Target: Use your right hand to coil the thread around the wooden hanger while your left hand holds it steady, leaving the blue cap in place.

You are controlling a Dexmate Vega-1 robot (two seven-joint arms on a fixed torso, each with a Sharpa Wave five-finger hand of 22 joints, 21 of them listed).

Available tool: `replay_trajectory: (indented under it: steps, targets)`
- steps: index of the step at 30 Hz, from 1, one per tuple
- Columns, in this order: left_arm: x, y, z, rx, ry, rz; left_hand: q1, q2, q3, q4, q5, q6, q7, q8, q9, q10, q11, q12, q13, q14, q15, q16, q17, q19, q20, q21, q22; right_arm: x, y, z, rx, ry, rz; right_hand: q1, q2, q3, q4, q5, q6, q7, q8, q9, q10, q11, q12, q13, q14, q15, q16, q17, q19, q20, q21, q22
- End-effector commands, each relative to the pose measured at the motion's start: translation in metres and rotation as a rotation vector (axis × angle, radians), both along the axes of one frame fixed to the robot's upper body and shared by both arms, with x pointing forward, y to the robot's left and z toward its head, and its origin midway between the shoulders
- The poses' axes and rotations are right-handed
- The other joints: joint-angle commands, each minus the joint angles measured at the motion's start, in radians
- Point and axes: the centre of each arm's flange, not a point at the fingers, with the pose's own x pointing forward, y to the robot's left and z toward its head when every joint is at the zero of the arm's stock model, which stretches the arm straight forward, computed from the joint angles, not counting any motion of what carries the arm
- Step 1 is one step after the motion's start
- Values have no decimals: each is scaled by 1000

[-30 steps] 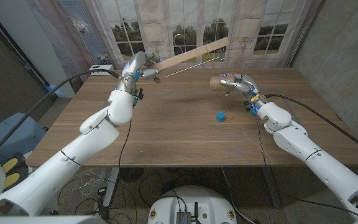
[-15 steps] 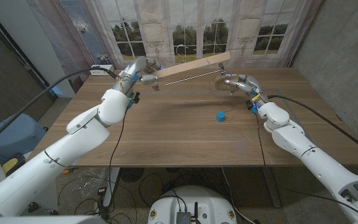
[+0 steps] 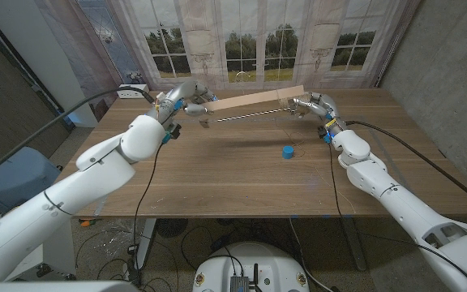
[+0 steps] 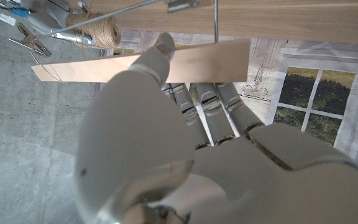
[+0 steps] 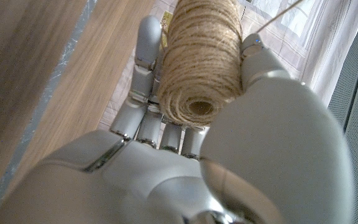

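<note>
Your left hand (image 3: 186, 99) grips one end of the wooden hanger (image 3: 258, 100), fingers closed around the flat bar, holding it in the air above the far side of the table (image 3: 217, 174). In the left wrist view the fingers (image 4: 207, 102) wrap the pale bar (image 4: 104, 67) from behind, thumb laid along it. A thin metal rod (image 3: 246, 116) runs just beneath the bar, roughly parallel to it.

Your right hand (image 3: 310, 104) sits at the hanger's other end, fingers closed around the spool of thread (image 5: 201, 59). The right wrist view shows the jute-coloured spool clamped between thumb and fingers, with one strand (image 5: 278, 15) leaving it toward the window. In the head view the spool is mostly hidden behind the hand, so you cannot tell there whether it touches the hanger. A strand of thread is looped around the bar near its right end.

The blue cap (image 3: 287, 152) stands on the table, nearer you than the hanger's right end and well apart from both hands.
</note>
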Motion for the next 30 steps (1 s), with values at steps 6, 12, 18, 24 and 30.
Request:
replay_trajectory:
  steps: [6,12,18,24,30]
  targets:
    - [-2,4,-6,64,139,-67,39,60,31,26,4,97,12,6,23,7,1,-7,5,167,-213,-2,3,-8,-78,12,3,22,19,40,-63,-62,15,302,302,5,4,7,52,41,0,3,70,62,73,103,277,-321,-5,5,-98,-112,12,-2]
    - [-4,5,-8,84,171,-62,38,59,32,26,5,98,13,5,23,5,-1,-8,8,170,-214,-3,4,-11,-78,14,3,27,23,56,-82,-90,15,302,302,5,5,7,51,41,-1,3,70,62,72,103,277,-321,-7,8,-101,-112,17,-6]
    - [-5,7,-11,116,220,-42,37,59,32,26,5,96,11,4,25,6,-4,-9,10,168,-213,-6,5,-13,-78,17,3,28,29,71,-95,-123,17,302,302,5,5,7,51,40,-2,4,69,59,72,104,277,-321,-10,11,-104,-112,23,-9]
    - [-3,8,-14,142,257,-9,36,59,33,25,5,94,12,4,28,6,-5,-11,11,167,-213,-9,6,-15,-78,19,3,27,38,85,-120,-154,23,301,301,5,6,8,51,38,-2,4,69,59,71,104,277,-321,-13,13,-107,-112,29,-13]
    - [-5,9,-17,163,271,46,36,59,34,25,5,94,9,3,29,7,-7,-12,14,169,-213,-10,8,-18,-78,21,3,24,48,96,-148,-182,38,301,302,5,6,8,51,38,-2,5,69,54,72,105,278,-321,-15,16,-110,-112,34,-16]
